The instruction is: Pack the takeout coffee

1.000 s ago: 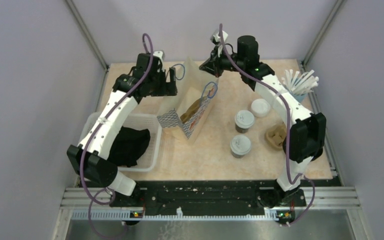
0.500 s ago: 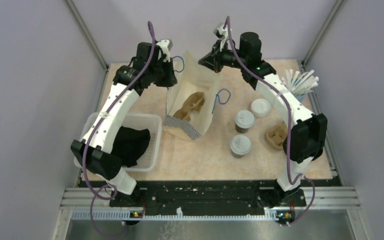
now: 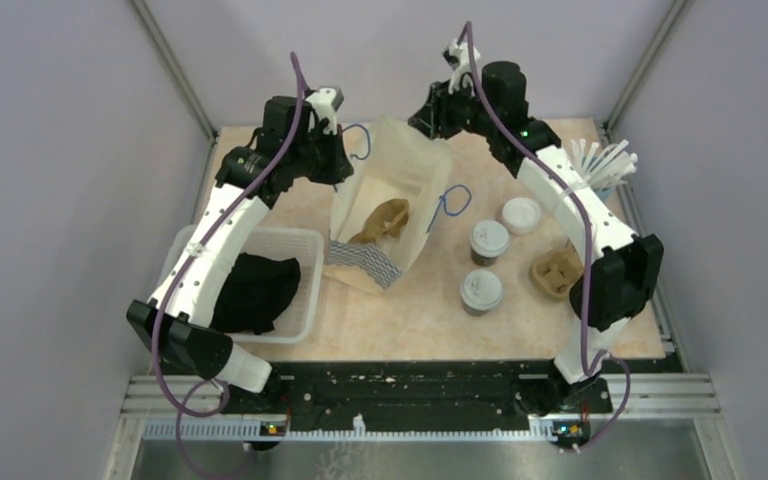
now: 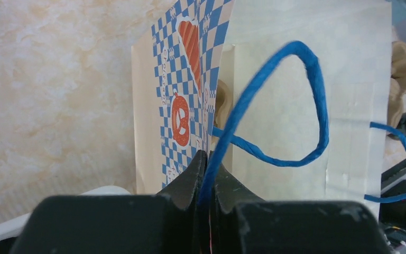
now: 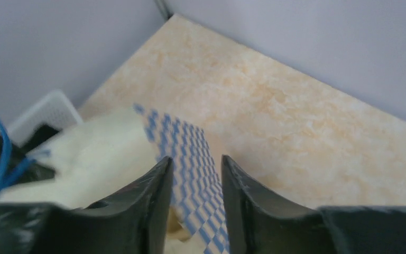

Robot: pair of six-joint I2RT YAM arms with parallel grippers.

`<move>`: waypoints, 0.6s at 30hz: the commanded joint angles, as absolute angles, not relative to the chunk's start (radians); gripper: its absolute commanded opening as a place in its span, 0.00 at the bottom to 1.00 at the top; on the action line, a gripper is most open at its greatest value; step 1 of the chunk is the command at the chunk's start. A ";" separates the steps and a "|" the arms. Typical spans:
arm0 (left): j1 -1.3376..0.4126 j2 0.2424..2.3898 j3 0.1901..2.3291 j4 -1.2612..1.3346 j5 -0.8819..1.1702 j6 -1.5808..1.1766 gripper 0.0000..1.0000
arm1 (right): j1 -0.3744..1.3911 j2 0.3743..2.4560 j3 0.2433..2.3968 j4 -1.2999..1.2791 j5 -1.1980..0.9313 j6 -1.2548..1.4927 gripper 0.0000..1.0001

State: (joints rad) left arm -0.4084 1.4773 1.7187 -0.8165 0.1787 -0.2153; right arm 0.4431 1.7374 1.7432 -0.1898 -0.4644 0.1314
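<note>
Two takeout coffee cups with pale lids, one (image 3: pixel 489 240) behind the other (image 3: pixel 481 290), stand right of the paper bag (image 3: pixel 400 190). The bag stands open, with a brown pulp carrier (image 3: pixel 381 219) inside it. My left gripper (image 3: pixel 343 157) (image 4: pixel 207 156) is shut on the bag's left rim and its blue cord handle (image 4: pixel 317 106). My right gripper (image 3: pixel 430 118) (image 5: pixel 196 161) hangs open over the bag's far right rim. The blue checkered side (image 5: pixel 190 153) shows between its fingers, untouched. The other blue handle (image 3: pixel 450 200) hangs loose.
A loose white lid (image 3: pixel 521 214) and a second brown carrier (image 3: pixel 557 270) lie right of the cups. White sticks in a holder (image 3: pixel 600 165) stand at the far right. A white basket (image 3: pixel 305 300) with a black item (image 3: pixel 255 290) sits at the left.
My left gripper closed on the bag's handle and rim and lifted them a little. My right gripper let go of the far rim, opened and rose a little.
</note>
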 commanded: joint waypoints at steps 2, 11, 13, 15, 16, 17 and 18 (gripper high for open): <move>-0.408 1.488 1.703 -0.793 0.108 -0.280 0.06 | 0.469 1.845 2.168 -0.738 -0.131 0.314 0.55; -0.409 1.591 1.775 -0.816 0.170 -0.402 0.00 | 0.460 1.874 2.388 -1.255 -0.047 0.504 0.99; -0.410 1.597 1.788 -0.829 0.173 -0.410 0.00 | 0.465 1.820 2.250 -1.197 -0.049 0.552 0.99; -0.410 1.596 1.798 -0.846 0.178 -0.409 0.00 | 0.476 1.741 2.076 -1.060 -0.060 0.594 0.99; -0.410 1.592 1.791 -0.845 0.180 -0.408 0.00 | 0.479 1.690 1.966 -0.954 -0.078 0.616 0.99; -0.410 1.586 1.784 -0.841 0.183 -0.408 0.00 | 0.479 1.652 1.875 -0.868 -0.085 0.644 0.99; -0.409 1.586 1.782 -0.841 0.185 -0.408 0.00 | 0.480 1.626 1.814 -0.803 -0.087 0.661 0.99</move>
